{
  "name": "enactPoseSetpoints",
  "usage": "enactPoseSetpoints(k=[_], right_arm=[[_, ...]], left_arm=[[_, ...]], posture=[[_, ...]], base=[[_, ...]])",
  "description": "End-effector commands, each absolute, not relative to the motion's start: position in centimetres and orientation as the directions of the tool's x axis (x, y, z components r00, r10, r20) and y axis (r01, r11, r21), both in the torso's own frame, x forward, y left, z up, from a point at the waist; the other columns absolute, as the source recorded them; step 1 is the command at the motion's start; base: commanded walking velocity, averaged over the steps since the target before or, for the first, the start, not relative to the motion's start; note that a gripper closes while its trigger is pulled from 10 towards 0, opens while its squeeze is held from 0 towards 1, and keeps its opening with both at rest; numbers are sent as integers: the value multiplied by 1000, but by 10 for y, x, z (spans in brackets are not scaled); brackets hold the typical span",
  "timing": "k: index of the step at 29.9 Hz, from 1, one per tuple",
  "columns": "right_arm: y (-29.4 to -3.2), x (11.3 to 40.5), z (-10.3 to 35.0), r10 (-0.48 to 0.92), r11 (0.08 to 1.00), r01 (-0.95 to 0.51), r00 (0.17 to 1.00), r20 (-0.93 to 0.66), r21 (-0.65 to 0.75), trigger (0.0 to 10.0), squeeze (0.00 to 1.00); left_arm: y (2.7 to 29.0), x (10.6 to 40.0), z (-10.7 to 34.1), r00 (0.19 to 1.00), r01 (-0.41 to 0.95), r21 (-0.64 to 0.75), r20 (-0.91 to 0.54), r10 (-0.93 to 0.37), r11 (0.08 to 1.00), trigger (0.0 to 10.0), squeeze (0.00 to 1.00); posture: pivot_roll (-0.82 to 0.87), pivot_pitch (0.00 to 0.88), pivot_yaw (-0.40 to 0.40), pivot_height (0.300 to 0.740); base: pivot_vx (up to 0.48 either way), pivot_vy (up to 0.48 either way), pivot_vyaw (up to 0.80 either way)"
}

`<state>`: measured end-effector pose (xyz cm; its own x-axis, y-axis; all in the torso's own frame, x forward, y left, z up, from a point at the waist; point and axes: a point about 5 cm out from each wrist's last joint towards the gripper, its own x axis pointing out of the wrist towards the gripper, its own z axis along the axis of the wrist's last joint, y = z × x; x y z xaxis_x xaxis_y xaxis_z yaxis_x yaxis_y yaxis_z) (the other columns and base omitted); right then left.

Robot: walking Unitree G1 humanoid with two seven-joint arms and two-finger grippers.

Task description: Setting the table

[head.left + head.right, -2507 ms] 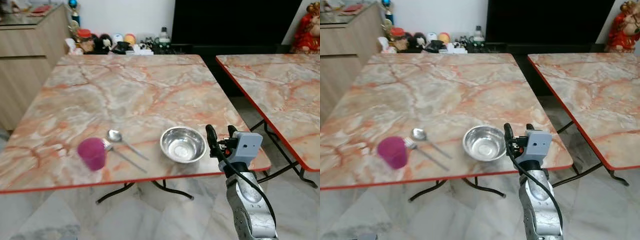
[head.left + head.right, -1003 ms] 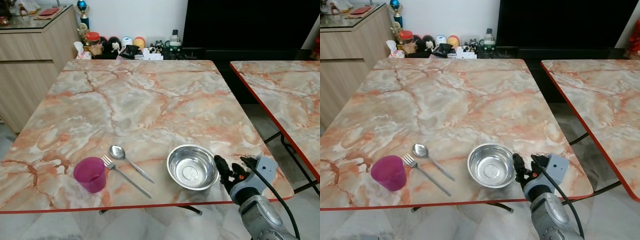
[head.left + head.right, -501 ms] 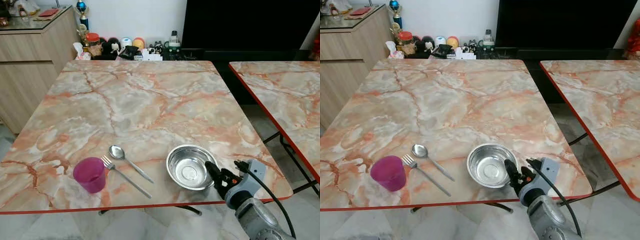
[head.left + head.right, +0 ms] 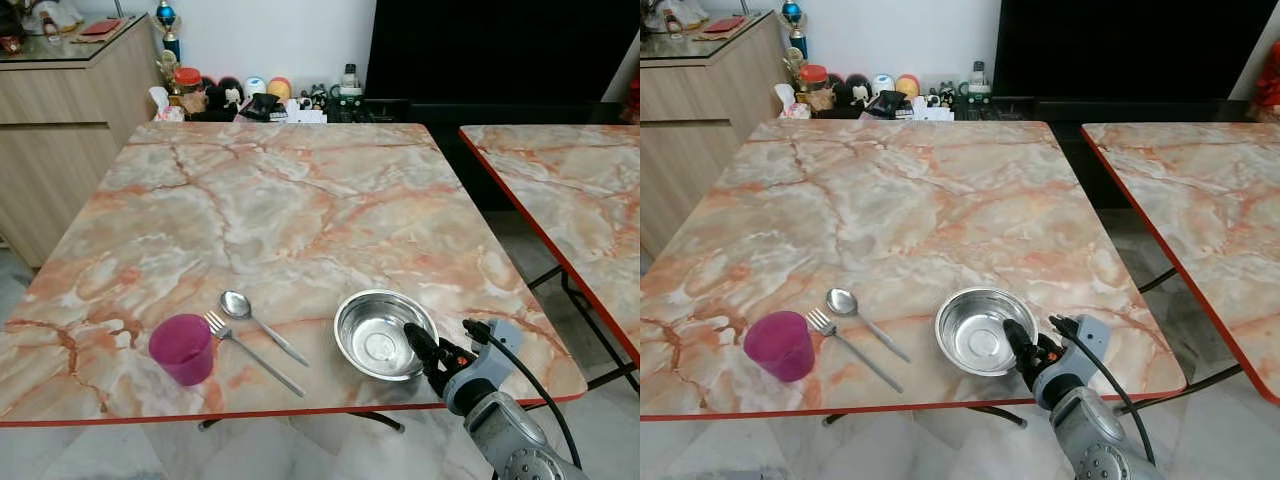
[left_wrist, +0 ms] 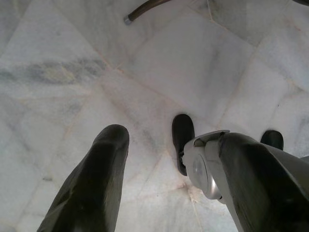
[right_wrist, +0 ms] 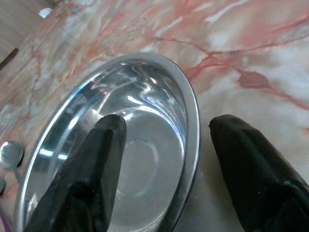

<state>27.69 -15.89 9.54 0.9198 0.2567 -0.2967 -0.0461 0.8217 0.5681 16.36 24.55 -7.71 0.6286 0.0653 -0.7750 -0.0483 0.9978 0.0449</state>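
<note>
A shiny steel bowl (image 4: 372,337) sits near the front edge of the marble table (image 4: 280,200). My right gripper (image 4: 438,332) is open at the bowl's right side. In the right wrist view the right gripper (image 6: 166,123) straddles the rim, one finger (image 6: 104,145) over the inside of the bowl (image 6: 130,159), the other finger (image 6: 246,154) outside above the tabletop. A purple cup (image 4: 182,346) stands at the front left, with a fork (image 4: 252,352) and a spoon (image 4: 252,320) lying between it and the bowl. My left gripper (image 5: 171,140) hangs open over the floor.
A second marble table (image 4: 570,180) stands to the right across a narrow gap. A wooden cabinet (image 4: 60,130) is at the far left, and small jars and toys (image 4: 250,95) line the wall behind the table. The table's red front edge (image 4: 250,412) lies just below the bowl.
My right gripper has moved left onto the bowl's right rim, one finger now reaching over the inside. The camera stepped closer since the earliest frames. Cup, fork and spoon have stayed put.
</note>
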Motion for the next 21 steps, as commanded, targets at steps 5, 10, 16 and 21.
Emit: enactPoseSetpoints(k=[5, 10, 16, 21], right_arm=[[-158, 279, 93, 254, 812, -35, 920, -299, 582, 10000, 0], [-158, 280, 93, 256, 811, -38, 920, -297, 583, 8706, 0], [-159, 282, 92, 251, 814, -30, 919, -304, 580, 10000, 0], [-156, 284, 90, 260, 816, -33, 913, -314, 577, 10000, 0]], left_arm=[[244, 164, -77, 629, -37, 46, -775, 59, 998, 10000, 0], [244, 163, -78, 626, -38, 44, -778, 58, 998, 10000, 0], [247, 158, -79, 618, -36, 48, -784, 60, 998, 10000, 0], [248, 156, -79, 611, -36, 52, -789, 63, 998, 10000, 0]], posture=[[-29, 96, -15, 740], [-32, 102, -14, 740], [-27, 104, -14, 740], [-28, 106, -12, 740]], base=[[0, 0, 0], [0, 0, 0], [0, 0, 0], [0, 0, 0]])
